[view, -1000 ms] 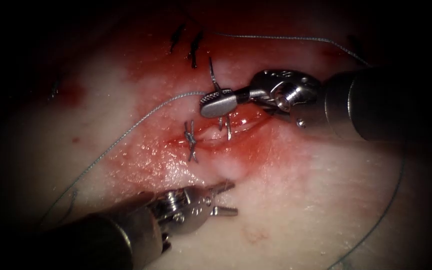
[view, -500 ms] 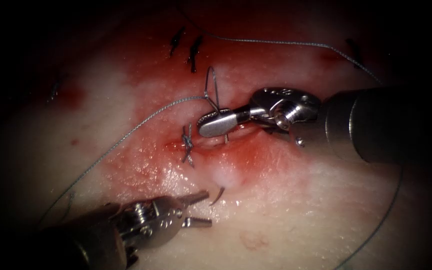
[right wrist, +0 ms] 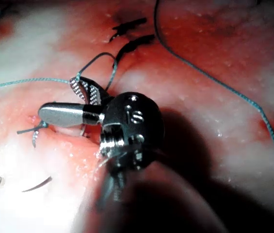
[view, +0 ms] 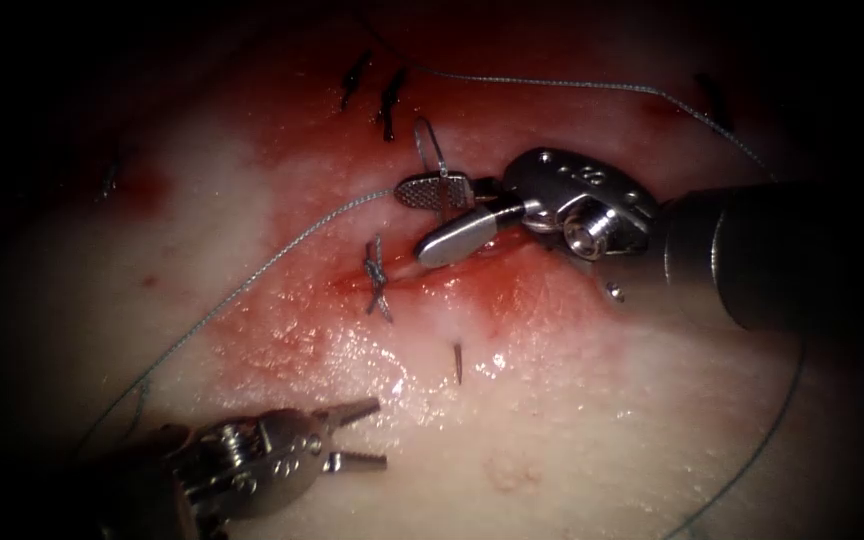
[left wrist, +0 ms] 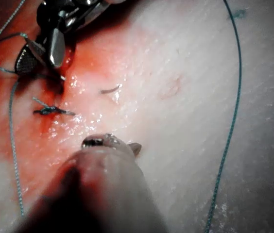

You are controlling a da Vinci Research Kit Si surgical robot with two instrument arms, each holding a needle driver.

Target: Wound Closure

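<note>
The right end effector was shut just above the cut a moment ago. Now its jaws are wide open and hold nothing. A loop of thread touches its upper jaw. This knot looks unfinished.

The left end effector has backed away from the cut, open and empty. A short cut end of thread lies on the tissue below the cut. It is not clear where the needle is.

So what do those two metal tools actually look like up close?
Each is a dark round shaft ending in a shiny steel wrist with small pins and screws. The right tool has two smooth rounded jaws, cross-hatched on their inner faces, and tiny markings stamped on its wrist. The left tool has slimmer, ridged jaws.
</note>
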